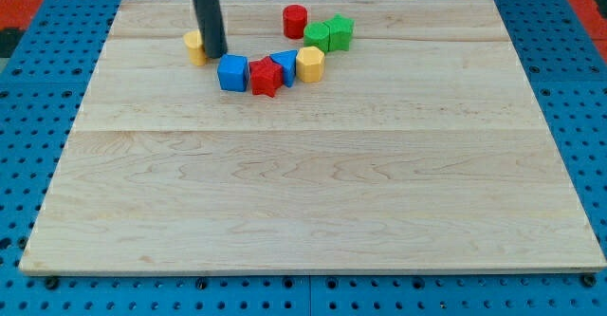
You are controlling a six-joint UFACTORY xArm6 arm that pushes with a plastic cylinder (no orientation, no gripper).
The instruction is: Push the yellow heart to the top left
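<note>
Our tip (217, 54) sits touching the yellow heart (194, 46) on its right, near the board's (303, 193) top edge, left of centre. We carry no pincer, only the rod. The blue cube (232, 73) lies just below-right.

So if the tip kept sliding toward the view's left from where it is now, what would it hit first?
My tip would meet the yellow heart first: it sits just left of the rod, partly hidden and apparently touching, though depth is unclear. Beyond it, the board looks free.
</note>
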